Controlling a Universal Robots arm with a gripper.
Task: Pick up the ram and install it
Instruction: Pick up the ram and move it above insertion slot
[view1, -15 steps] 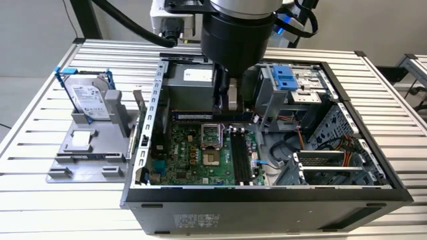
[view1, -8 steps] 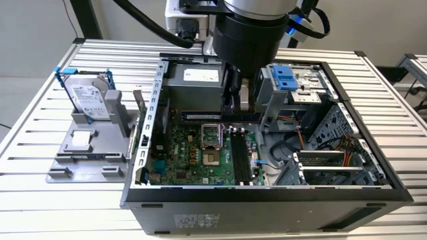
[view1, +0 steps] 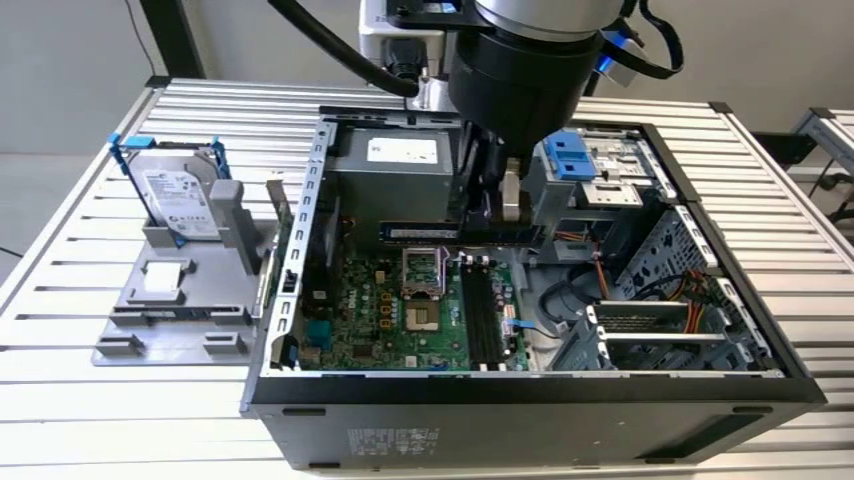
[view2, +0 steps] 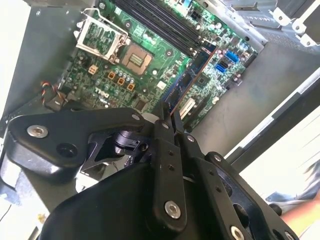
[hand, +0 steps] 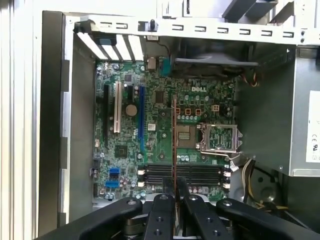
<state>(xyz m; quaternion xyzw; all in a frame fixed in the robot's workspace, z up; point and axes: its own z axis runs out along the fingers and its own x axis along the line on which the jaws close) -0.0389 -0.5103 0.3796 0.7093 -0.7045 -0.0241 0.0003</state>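
The claw (view2: 168, 116) pinches the ram (view2: 192, 75) over the motherboard (hand: 155, 125), mid-install, crosswise to the memory slots (hand: 200, 174), so it wants turning

A robotics lab is suggested by a slatted aluminium table (view1: 60, 290), opened computer case (view1: 534, 425) and grey fixture (view1: 174, 310).

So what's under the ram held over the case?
The green motherboard, with black memory slots and the CPU socket nearby. The ram and gripper cover a strip of slots.
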